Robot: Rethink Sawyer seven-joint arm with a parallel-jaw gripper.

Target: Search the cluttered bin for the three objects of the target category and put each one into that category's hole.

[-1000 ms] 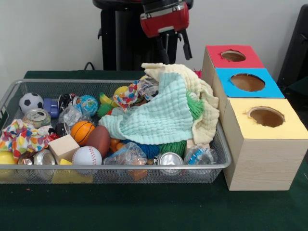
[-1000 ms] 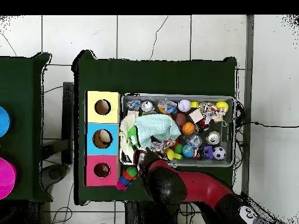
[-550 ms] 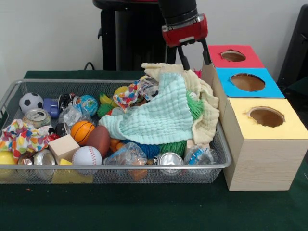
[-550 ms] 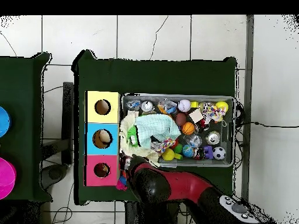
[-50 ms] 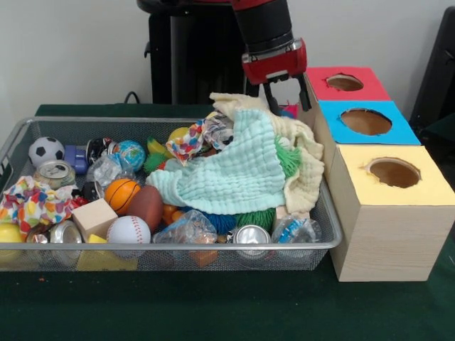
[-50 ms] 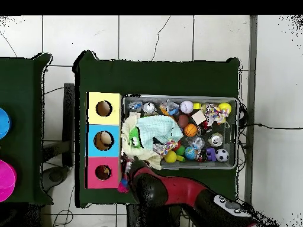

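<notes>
The red and black robot gripper hangs at the far corner of the silver wire mesh bin, right beside the red-topped box with a round hole. Its two thin black fingers are spread apart and hold nothing. They point down at a small pink and blue fuzzy toy tucked between the cream cloth and the red-topped box. This may be the thing to pick up, but little of it shows, so I cannot be sure.

What could go wrong? The cream cloth and the light green waffle cloth are heaped high just beside the fingers. If the fingers close too near, they may pinch cloth with the toy and drag the whole pile up. One finger is also very close to the box wall and could bump it.

The gap between the bin's corner and the boxes is tight. There is more free room above the pile. The blue-topped box and the yellow-topped box stand in a row nearby on the dark green desk.
</notes>
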